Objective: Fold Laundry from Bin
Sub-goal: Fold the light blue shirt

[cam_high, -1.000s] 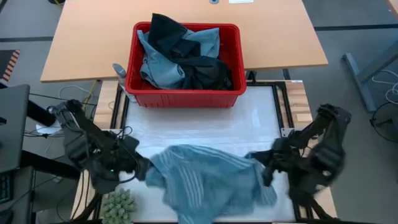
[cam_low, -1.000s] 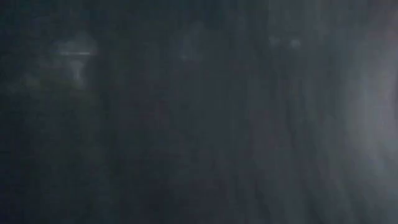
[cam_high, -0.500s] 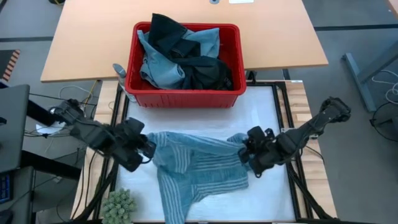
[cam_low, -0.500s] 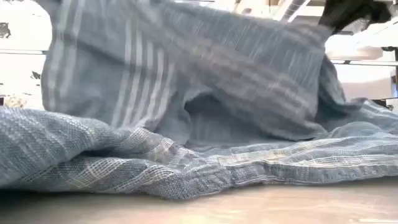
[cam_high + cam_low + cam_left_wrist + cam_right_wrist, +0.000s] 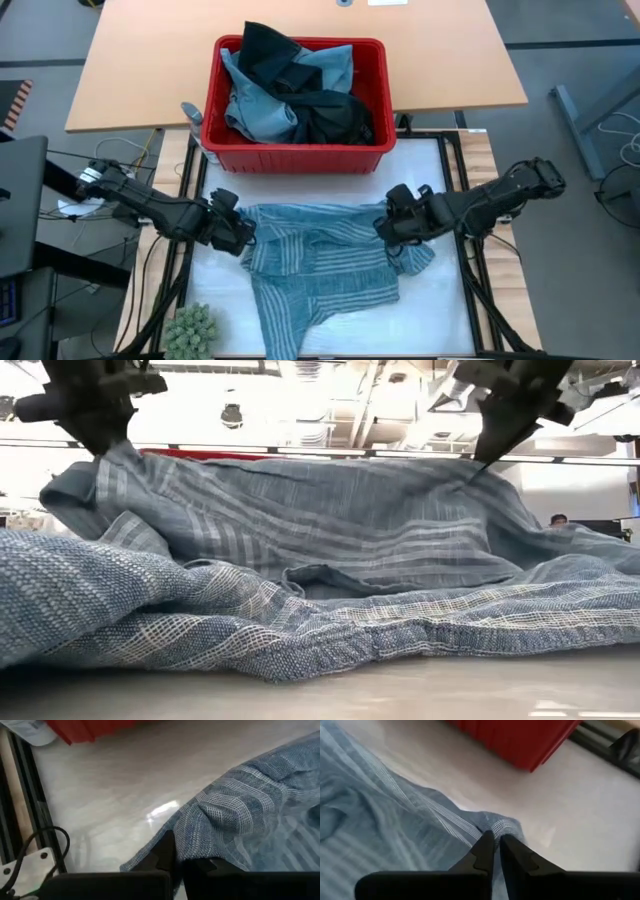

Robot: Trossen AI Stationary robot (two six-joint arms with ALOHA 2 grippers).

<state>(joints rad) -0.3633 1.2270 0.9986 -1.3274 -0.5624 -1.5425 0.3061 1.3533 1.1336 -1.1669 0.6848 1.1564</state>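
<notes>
My left fingers (image 5: 240,238) are pinched tight on the left corner of the striped shirt (image 5: 320,270), low over the white counter (image 5: 430,310); in my left wrist view the fold of grey-blue cloth (image 5: 225,820) sits right between the tips. My right fingers (image 5: 385,224) are at the shirt's right corner, almost closed, with a small bunch of the striped cloth (image 5: 497,827) caught at their tips. Between the two holds the top edge of the shirt runs fairly straight across the counter, and the rest of it lies rumpled toward the near edge, where it fills the low view (image 5: 300,590). Behind the shirt stands the red bin (image 5: 295,155), touching the back edge of the white counter, with light blue and dark clothes (image 5: 300,95) piled in it. A small green plant (image 5: 190,328) sits at the near left corner.
</notes>
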